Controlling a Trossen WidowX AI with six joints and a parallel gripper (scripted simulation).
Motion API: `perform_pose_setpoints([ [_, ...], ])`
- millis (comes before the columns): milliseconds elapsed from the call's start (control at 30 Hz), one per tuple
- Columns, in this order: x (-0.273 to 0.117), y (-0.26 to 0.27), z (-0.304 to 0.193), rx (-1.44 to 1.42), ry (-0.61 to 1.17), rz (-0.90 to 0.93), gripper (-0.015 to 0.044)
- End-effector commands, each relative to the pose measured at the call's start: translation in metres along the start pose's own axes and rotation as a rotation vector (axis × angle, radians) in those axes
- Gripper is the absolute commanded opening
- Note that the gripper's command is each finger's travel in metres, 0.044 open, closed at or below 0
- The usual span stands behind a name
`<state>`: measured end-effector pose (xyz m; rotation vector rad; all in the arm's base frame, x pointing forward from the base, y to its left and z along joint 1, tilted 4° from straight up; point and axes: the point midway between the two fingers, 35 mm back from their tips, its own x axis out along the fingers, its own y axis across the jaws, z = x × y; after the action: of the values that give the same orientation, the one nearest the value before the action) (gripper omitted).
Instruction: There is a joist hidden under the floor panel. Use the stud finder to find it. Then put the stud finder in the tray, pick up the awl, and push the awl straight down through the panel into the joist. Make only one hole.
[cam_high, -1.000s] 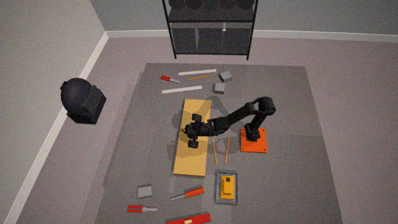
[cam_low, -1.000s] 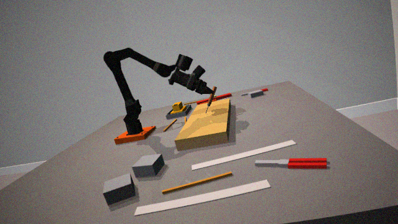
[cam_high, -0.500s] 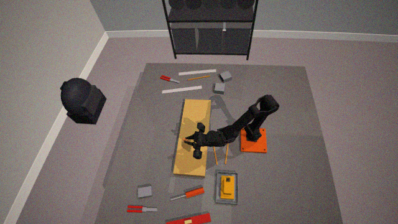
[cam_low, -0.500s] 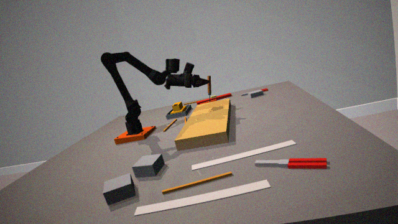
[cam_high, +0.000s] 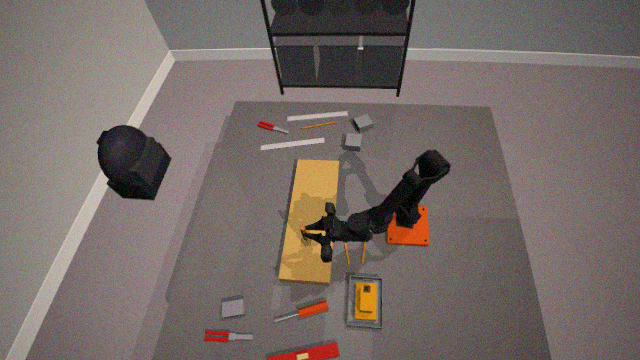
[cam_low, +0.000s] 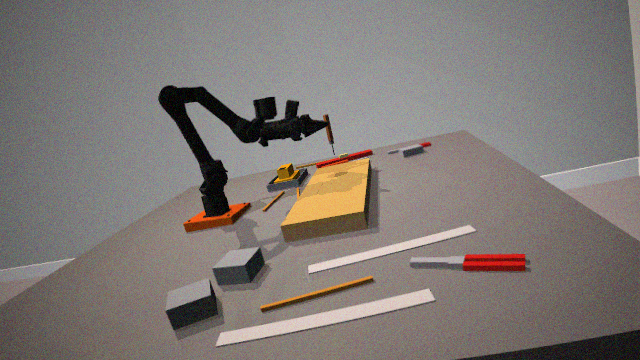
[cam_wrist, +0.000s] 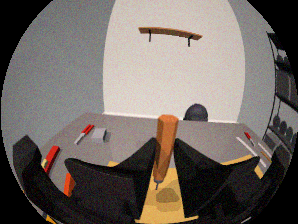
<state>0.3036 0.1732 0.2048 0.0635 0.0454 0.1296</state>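
Observation:
My gripper is shut on the awl by its orange-brown handle. The awl is close to upright with a slight lean, its thin metal tip pointing down. It hangs above the yellow floor panel, with a gap between tip and panel. Shadows of the arm fall on the panel; no hole can be made out. The yellow stud finder sits in the grey tray. The joist is hidden.
Two thin orange sticks lie between panel and tray. An orange-handled screwdriver, a red level and a grey block lie beyond the panel's tray-side end. White strips and grey blocks lie off its other end.

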Motion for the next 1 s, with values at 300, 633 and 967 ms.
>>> perform_pose_setpoints([
  [300,-0.001,0.000,-0.001,0.016,-0.013,-0.001,0.0000],
  [633,0.000,0.001,-0.006,0.016,-0.013,-0.001,0.0000],
  [967,0.001,0.001,-0.011,0.016,-0.013,-0.001,0.0000],
])
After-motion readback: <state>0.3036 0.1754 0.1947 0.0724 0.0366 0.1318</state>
